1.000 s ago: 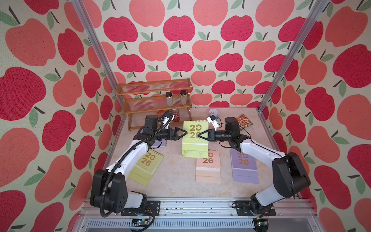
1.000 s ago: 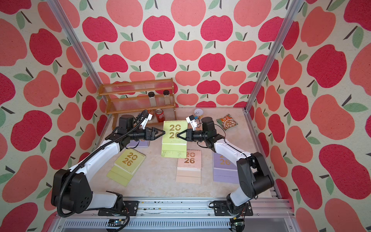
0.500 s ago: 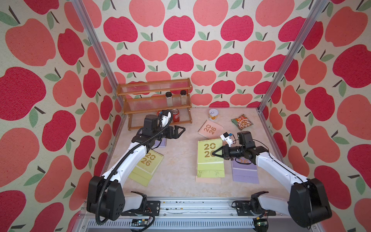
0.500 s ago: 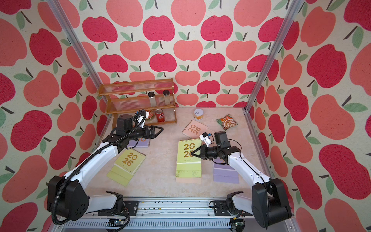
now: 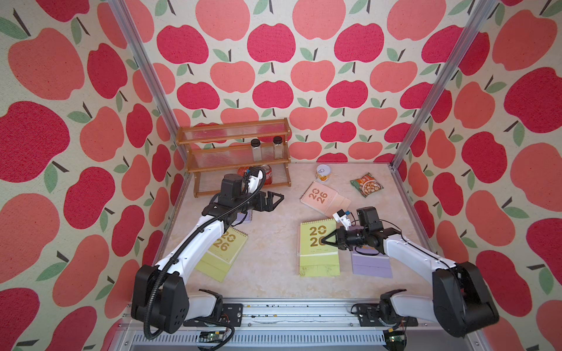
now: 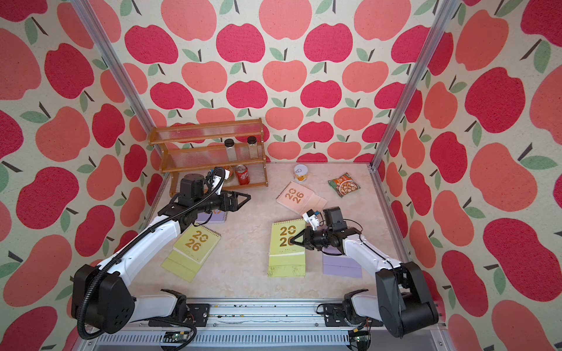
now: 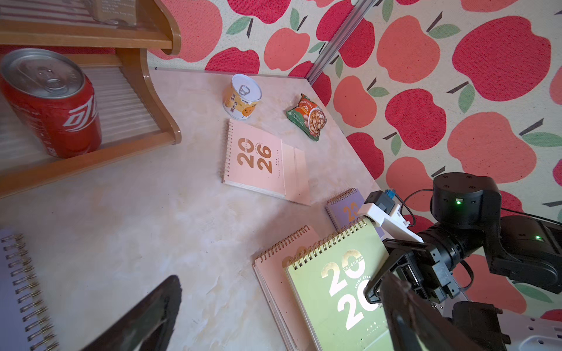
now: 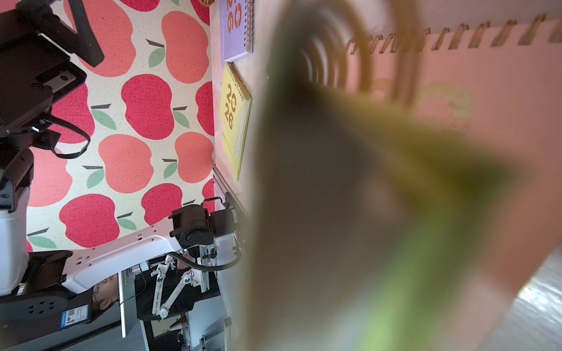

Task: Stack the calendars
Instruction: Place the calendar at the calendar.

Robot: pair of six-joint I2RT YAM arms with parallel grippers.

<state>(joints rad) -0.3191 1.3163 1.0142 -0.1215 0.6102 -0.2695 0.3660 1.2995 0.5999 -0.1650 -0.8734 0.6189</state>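
R gripper (image 5: 324,241) pinches green cal. (image 5: 316,258), near centre, atop pink cal. (image 7: 269,273). Pink shows only in left wrist view; top views hide it. L gripper (image 5: 275,200) spread, far left.

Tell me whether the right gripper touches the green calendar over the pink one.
Touching. The left wrist view shows the right gripper shut on the green calendar at its edge.

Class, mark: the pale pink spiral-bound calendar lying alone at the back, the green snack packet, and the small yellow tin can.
Pale pink spiral-bound calendar (image 5: 317,196): in a top view, gold numerals.
Green snack packet (image 5: 366,185): in a top view, printed middle.
Small yellow tin can (image 7: 247,88): left wrist view, silver lid.
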